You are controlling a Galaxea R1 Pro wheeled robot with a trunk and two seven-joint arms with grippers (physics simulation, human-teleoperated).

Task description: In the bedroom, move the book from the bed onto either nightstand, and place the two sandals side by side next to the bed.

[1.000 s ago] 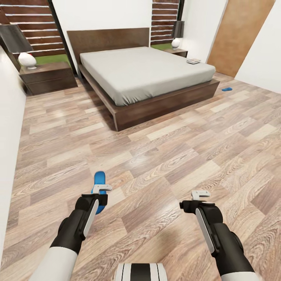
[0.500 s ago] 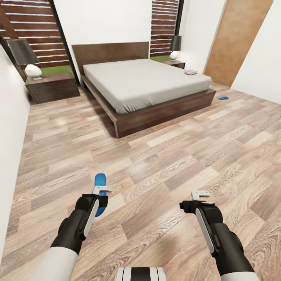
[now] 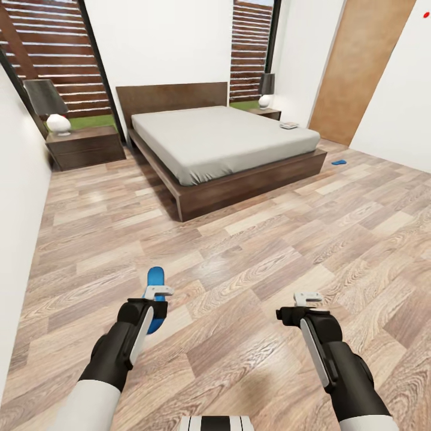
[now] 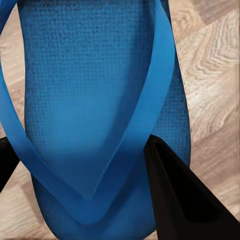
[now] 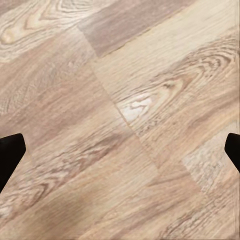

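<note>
My left gripper (image 3: 157,294) is shut on a bright-blue sandal (image 3: 155,279), held low over the wood floor in front of me. In the left wrist view this sandal (image 4: 100,100) sits between the dark fingers (image 4: 185,200). The second sandal (image 3: 339,161) lies on the floor off the bed's right side. The bed (image 3: 221,140) stands ahead, and the book (image 3: 289,125) rests at its far right corner. One nightstand (image 3: 84,146) flanks the bed's left and another nightstand (image 3: 266,112) its right. My right gripper (image 3: 308,297) hangs open over bare planks with nothing in it.
Each nightstand carries a lamp (image 3: 51,108). A white wall (image 3: 18,197) runs close along my left. A brown door (image 3: 359,66) stands at the back right. Wide wood floor (image 3: 251,239) lies between me and the bed.
The whole picture has shifted: the bed now looks smaller and sits lower, so the camera has moved. Both grippers hold the same pose, the left still holding the sandal.
</note>
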